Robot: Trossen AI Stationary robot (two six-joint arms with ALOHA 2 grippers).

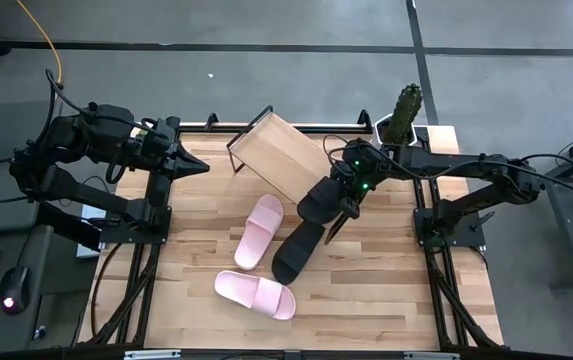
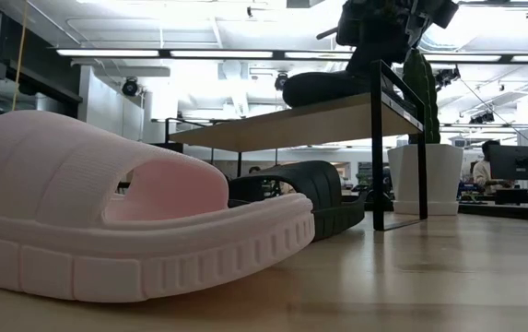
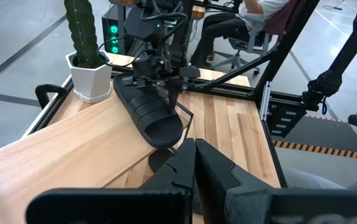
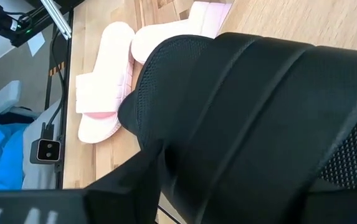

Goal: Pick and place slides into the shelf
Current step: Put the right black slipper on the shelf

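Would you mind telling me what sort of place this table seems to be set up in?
Probably a robotics lab or open workshop. Long ceiling strip lights run over a big room, a person sits at a monitor in the background, and two robot arms are bolted to the wooden table on a grey concrete floor.

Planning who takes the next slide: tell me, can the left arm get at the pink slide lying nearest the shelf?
Probably yes. The left end effector waits shut at the table's left edge, with bare table between it and that pink slide; the shelf stands off to one side.
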